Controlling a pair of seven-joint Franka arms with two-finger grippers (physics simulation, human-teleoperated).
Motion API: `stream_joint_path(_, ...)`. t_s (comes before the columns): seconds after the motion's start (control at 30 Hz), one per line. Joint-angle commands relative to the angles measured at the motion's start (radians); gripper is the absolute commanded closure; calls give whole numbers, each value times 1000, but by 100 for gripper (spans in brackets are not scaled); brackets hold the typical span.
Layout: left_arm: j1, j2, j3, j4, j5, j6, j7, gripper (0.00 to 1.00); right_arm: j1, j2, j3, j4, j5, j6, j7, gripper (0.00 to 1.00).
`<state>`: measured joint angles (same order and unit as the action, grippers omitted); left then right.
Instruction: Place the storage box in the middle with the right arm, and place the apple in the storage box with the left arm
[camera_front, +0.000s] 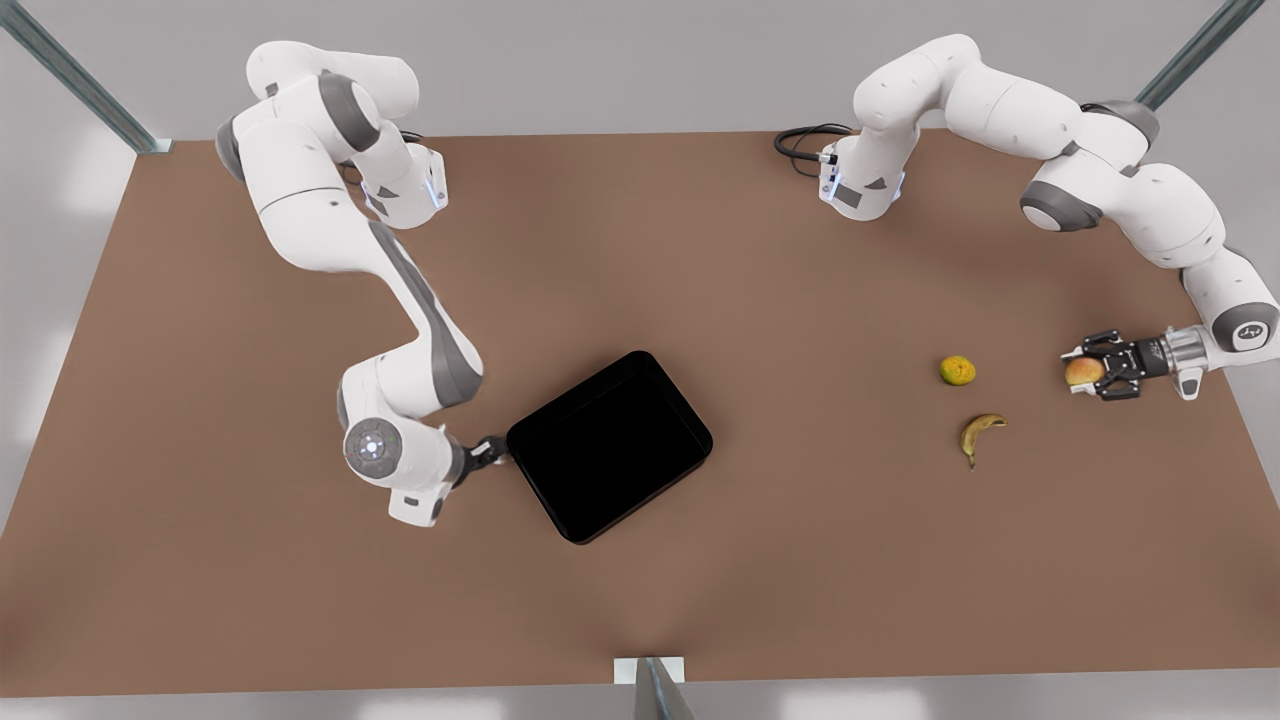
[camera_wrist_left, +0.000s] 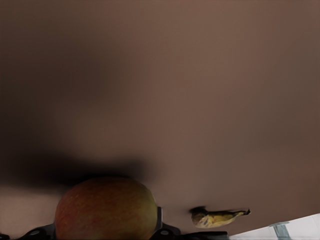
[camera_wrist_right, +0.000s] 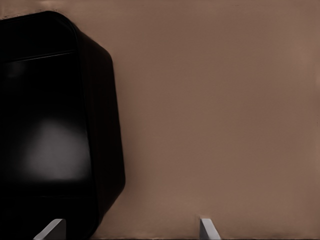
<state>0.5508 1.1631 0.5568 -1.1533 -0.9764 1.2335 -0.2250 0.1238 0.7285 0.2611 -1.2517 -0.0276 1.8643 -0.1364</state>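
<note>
The left gripper (camera_front: 1085, 372), at the front view's right edge of the brown table (camera_front: 800, 560), pinches the apple (camera_front: 1084, 371) between its fingers. A yellow-green fruit (camera_front: 957, 370) and a spotted banana (camera_front: 979, 433) lie well apart from it. Across the table the right gripper (camera_front: 492, 452), fingers spread, sits at a corner of the storage box (camera_front: 610, 445), near mid-table.

Soft even overhead light, faint shadows on the table (camera_front: 700, 250), dull sheen inside the storage box (camera_wrist_right: 50, 150)
</note>
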Motion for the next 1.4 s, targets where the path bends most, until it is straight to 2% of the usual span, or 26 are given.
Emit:
stream_joint_path(0.0,0,0,0,0,-10,0,1,78,0,0,0,8,0,-11,1,0)
stream_joint_path(0.17,0,-31,-5,20,-10,-22,-155,79,-27,-31,0,23,-2,-65,0,0)
stream_joint_path(0.27,-2,-68,-1,89,-36,-126,-283,79,-56,-216,-134,14,-14,-277,0,0)
stream_joint_path(0.37,-101,-275,-109,83,1,-117,-499,79,-139,-362,-246,-31,-54,-468,-12,0)
stream_joint_path(0.4,-185,-347,-136,61,83,-60,-507,79,-161,-386,-246,-34,-64,-484,-14,0)
stream_joint_path(0.43,-250,-445,-219,-19,156,37,-579,79,-167,-486,-249,-98,-68,-485,-6,0)
stream_joint_path(0.47,-319,-491,-274,-29,232,93,-660,79,-173,-563,-249,-169,-78,-485,-2,0)
stream_joint_path(0.53,-402,-615,-486,-157,389,300,-894,79,-176,-589,-249,-213,-81,-484,3,0)
stream_joint_path(0.6,-431,-620,-618,-152,424,357,-1109,79,-168,-574,-260,-212,-83,-485,1,0)
stream_joint_path(0.77,-742,-585,-627,-141,420,547,-1513,79,-170,-551,-258,-196,-78,-502,0,0)
stream_joint_path(0.9,-980,-516,-635,-109,407,846,-1866,79,-168,-549,-258,-199,-78,-502,3,0)
stream_joint_path(0.97,-1055,-451,-635,-42,407,914,-1972,79,-168,-549,-258,-199,-78,-502,3,0)
stream_joint_path(1.1,-1126,-407,-632,-52,420,949,-1964,79,-168,-549,-258,-199,-78,-502,3,0)
stream_joint_path(1.13,-1126,-401,-632,-52,435,949,-1959,0,-168,-549,-258,-199,-77,-502,1,0)
stream_joint_path(1.37,-1160,-395,-630,-52,478,952,-1953,0,-167,-544,-258,-198,-77,-513,3,0)
